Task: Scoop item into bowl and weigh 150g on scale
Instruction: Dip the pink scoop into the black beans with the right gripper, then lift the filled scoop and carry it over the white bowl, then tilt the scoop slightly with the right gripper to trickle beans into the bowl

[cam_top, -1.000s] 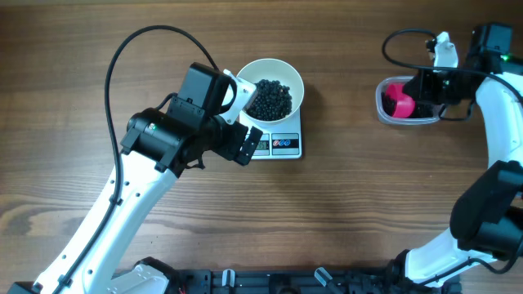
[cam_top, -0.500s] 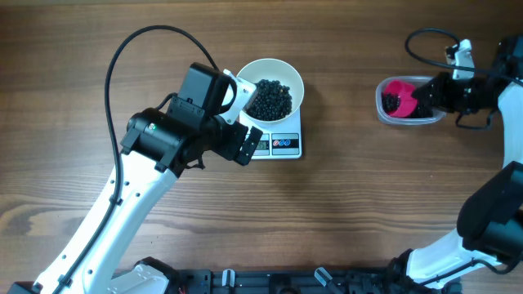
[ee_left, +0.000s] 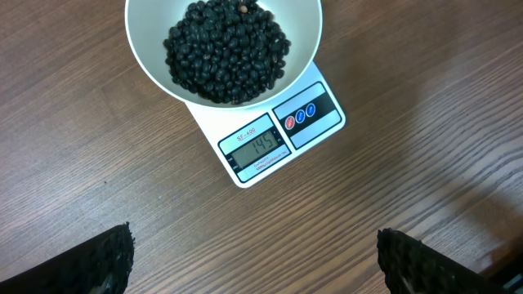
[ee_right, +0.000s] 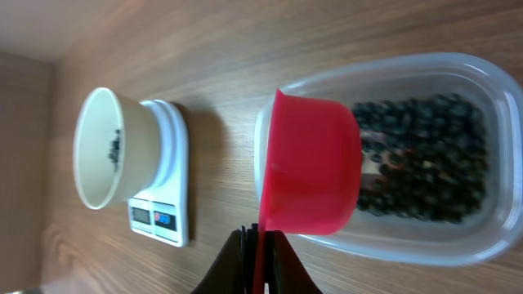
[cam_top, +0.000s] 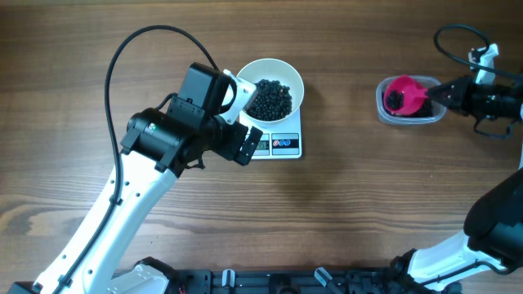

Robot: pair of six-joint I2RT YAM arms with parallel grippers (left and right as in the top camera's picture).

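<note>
Wood tabletop (cam_top: 343,212) | bowl (ee_left: 147,49) of beans (ee_left: 225,49) on scale (ee_left: 315,122) – reads just short | left claw (ee_left: 261,261) spread | right claw (ee_right: 258,249) pinching loaded scoop (cam_top: 402,91) over tub (cam_top: 409,119) – top-up pending

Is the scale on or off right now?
On: the scale shows digits on its display in the left wrist view, with the bowl on it.

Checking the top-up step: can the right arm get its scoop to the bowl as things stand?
Probably yes: bare table lies between pink scoop and bowl, and the open left tool hovers at the bowl's other side.
</note>
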